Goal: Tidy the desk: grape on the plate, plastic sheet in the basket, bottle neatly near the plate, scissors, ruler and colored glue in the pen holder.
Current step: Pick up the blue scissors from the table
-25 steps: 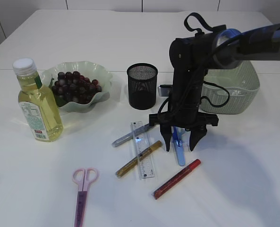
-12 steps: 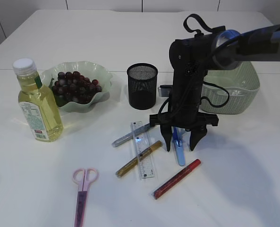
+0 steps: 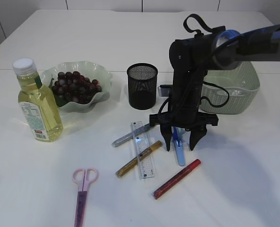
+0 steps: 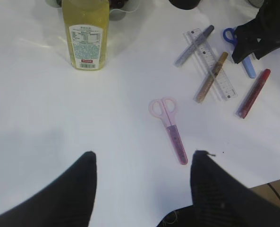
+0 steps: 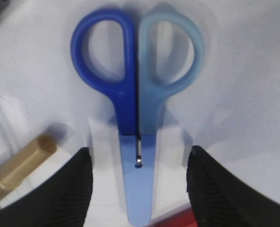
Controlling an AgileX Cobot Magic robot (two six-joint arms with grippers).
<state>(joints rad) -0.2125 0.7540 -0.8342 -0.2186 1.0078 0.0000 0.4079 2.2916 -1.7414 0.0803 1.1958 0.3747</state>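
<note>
My right gripper (image 3: 180,145) is open and points straight down, its fingers on either side of the blue scissors (image 3: 178,149); in the right wrist view (image 5: 137,184) the scissors (image 5: 137,109) lie flat between the fingers. The pink scissors (image 3: 82,191), clear ruler (image 3: 142,150), and silver (image 3: 129,135), gold (image 3: 138,159) and red (image 3: 176,178) glue pens lie on the table. The black mesh pen holder (image 3: 142,86) stands behind them. Grapes (image 3: 76,87) lie on the green plate (image 3: 98,100). The bottle (image 3: 38,104) stands left of it. My left gripper (image 4: 142,163) is open, empty, above the table near the pink scissors (image 4: 169,128).
The green basket (image 3: 246,92) stands at the right behind my right arm. The table's front edge shows at the lower right of the left wrist view (image 4: 272,182).
</note>
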